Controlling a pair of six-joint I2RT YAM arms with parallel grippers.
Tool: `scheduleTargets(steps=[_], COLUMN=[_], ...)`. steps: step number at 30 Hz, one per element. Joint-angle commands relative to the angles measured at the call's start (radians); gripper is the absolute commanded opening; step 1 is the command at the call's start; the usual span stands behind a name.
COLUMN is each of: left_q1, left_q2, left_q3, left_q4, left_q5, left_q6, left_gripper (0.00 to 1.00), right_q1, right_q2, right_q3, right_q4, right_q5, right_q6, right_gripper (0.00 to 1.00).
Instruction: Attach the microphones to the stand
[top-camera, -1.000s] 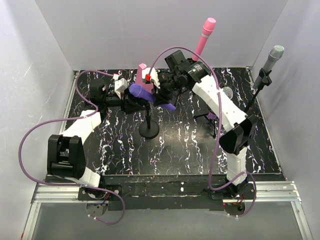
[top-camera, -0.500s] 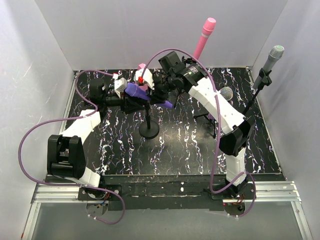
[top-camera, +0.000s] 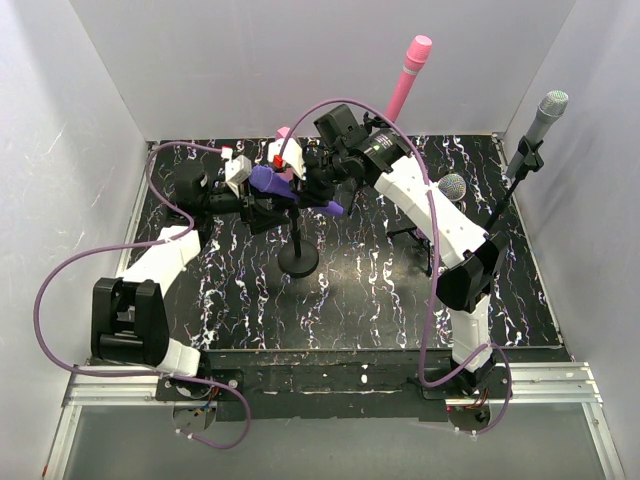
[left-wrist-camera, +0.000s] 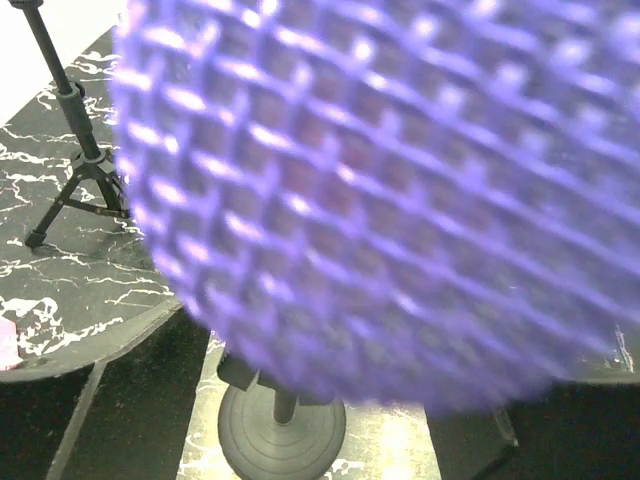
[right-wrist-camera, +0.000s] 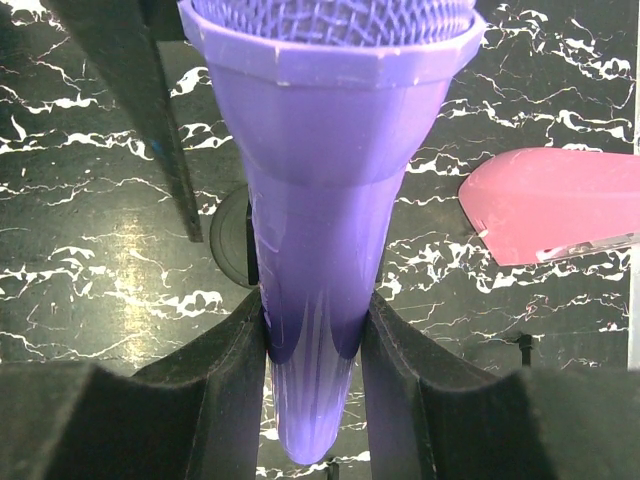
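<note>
My right gripper (top-camera: 312, 188) (right-wrist-camera: 315, 305) is shut on the handle of the smooth violet microphone (top-camera: 268, 181) (right-wrist-camera: 320, 220), which it holds slanted over the top of the round-based stand (top-camera: 298, 262). The microphone's mesh head (left-wrist-camera: 380, 190) fills the left wrist view, just above the stand's clip (left-wrist-camera: 240, 375). My left gripper (top-camera: 262, 202) sits beside the stand top, jaws apart, with the clip between them. The pink microphone (top-camera: 405, 75), the silver-grey microphone (top-camera: 541, 122) and the glittery purple microphone (top-camera: 454, 187) stand upright on their own stands.
A pink cone-shaped block (top-camera: 285, 135) (right-wrist-camera: 550, 205) lies at the back behind the grippers. A tripod stand (left-wrist-camera: 78, 165) stands on the black marbled table (top-camera: 360, 300). White walls close in the table on three sides.
My right gripper has carried the violet microphone leftward, so its head now lies over the stand top by my left gripper. My left arm has shifted only slightly.
</note>
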Motion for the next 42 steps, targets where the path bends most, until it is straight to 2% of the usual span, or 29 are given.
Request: scheduleTargets(steps=[1, 4, 7, 12, 15, 17, 18, 20, 22, 23, 26, 30, 34, 35, 37, 39, 41, 42], left_q1=[0.024, 0.033, 0.036, 0.036, 0.033, 0.028, 0.027, 0.024, 0.024, 0.024, 0.024, 0.024, 0.024, 0.024, 0.024, 0.024, 0.024, 0.024], left_q2=[-0.069, -0.074, -0.063, -0.012, 0.020, 0.037, 0.041, 0.052, 0.055, 0.051, 0.041, 0.040, 0.043, 0.040, 0.035, 0.023, 0.008, -0.006], left_q3=[-0.042, -0.055, -0.058, -0.036, -0.033, -0.032, -0.027, -0.016, -0.013, -0.016, -0.018, -0.024, -0.021, -0.022, -0.025, -0.035, -0.047, -0.054], left_q4=[0.138, 0.161, 0.167, 0.173, 0.230, 0.245, 0.235, 0.198, 0.183, 0.184, 0.181, 0.222, 0.226, 0.224, 0.229, 0.241, 0.247, 0.250], left_q5=[0.001, 0.006, 0.010, 0.025, 0.036, 0.041, 0.045, 0.052, 0.055, 0.053, 0.052, 0.050, 0.047, 0.039, 0.022, 0.007, -0.011, -0.022], left_q6=[-0.093, -0.104, -0.104, -0.123, -0.173, -0.189, -0.183, -0.158, -0.146, -0.146, -0.139, -0.173, -0.190, -0.192, -0.202, -0.215, -0.221, -0.219], left_gripper=[0.80, 0.87, 0.90, 0.84, 0.81, 0.74, 0.67, 0.42, 0.23, 0.16, 0.06, 0.03, 0.08, 0.13, 0.31, 0.52, 0.74, 0.82], right_q1=[-0.007, -0.007, -0.009, -0.009, -0.009, -0.009, -0.009, -0.007, -0.007, -0.007, -0.007, -0.004, -0.004, -0.004, -0.004, -0.006, -0.006, -0.006], right_q2=[0.011, 0.008, 0.007, 0.010, 0.011, 0.019, 0.022, 0.031, 0.038, 0.039, 0.051, 0.067, 0.065, 0.061, 0.048, 0.035, 0.025, 0.019], right_q3=[-0.038, -0.042, -0.041, -0.035, -0.032, -0.022, -0.015, -0.002, -0.001, -0.001, -0.001, 0.002, 0.004, 0.004, 0.001, -0.007, -0.010, -0.012], right_q4=[-0.039, -0.039, -0.038, -0.039, -0.041, -0.045, -0.047, -0.055, -0.062, -0.067, -0.088, -0.113, -0.101, -0.093, -0.069, -0.050, -0.039, -0.038], right_q5=[0.026, 0.022, 0.017, 0.013, 0.008, 0.005, 0.005, -0.001, -0.006, -0.006, 0.005, 0.017, 0.019, 0.017, 0.011, 0.005, -0.004, -0.007], right_q6=[-0.009, -0.008, -0.008, -0.008, -0.006, -0.003, -0.001, 0.002, -0.001, -0.004, -0.014, -0.027, -0.017, -0.014, 0.006, 0.019, 0.028, 0.034], right_gripper=[0.01, 0.01, 0.01, 0.01, 0.01, 0.01, 0.01, 0.01, 0.01, 0.01, 0.01, 0.01, 0.01, 0.01, 0.03, 0.19, 0.27, 0.32])
